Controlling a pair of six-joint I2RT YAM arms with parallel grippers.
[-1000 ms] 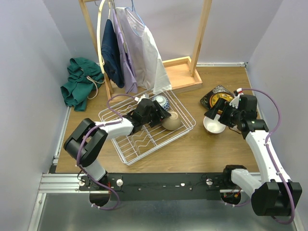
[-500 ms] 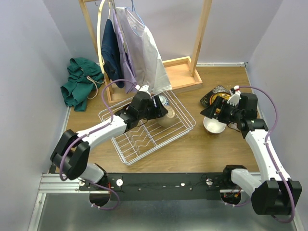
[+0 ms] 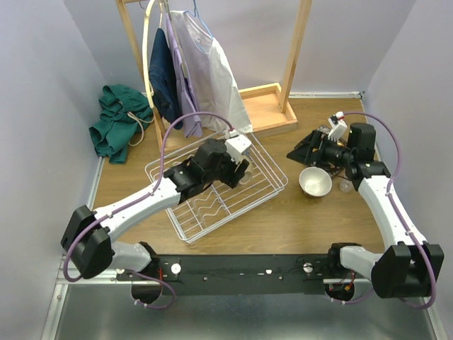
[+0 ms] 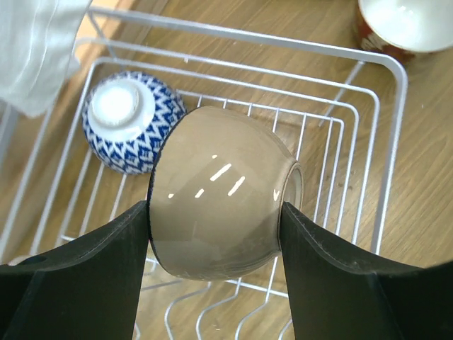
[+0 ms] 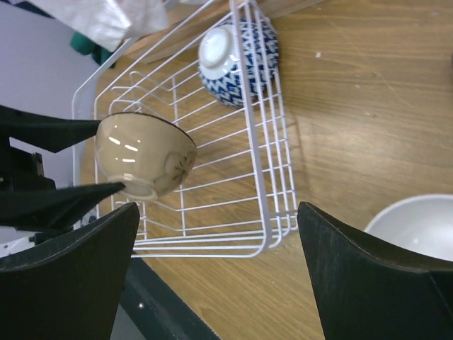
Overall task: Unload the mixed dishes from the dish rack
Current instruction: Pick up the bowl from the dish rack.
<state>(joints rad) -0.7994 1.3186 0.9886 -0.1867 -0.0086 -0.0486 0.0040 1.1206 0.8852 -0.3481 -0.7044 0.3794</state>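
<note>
- Unloading in hand: tan bowl (image 4: 223, 191) is clamped by left gripper (image 4: 214, 212) over dish rack (image 4: 386, 142).
- Right gripper (image 5: 217, 209) is spread wide, empty.
- Bowl is next to be lifted clear.

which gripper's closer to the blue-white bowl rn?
Left. The left gripper holds the tan bowl beside the blue-white bowl over the dish rack; the right gripper hangs open outside the rack.

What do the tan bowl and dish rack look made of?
Tan bowl: probably glazed ceramic with a glossy finish, going by the sharp light glints on its side. Dish rack: looks like white-coated metal wire, with thin, evenly bent rods and a smooth finish. The coating type is unclear.
</note>
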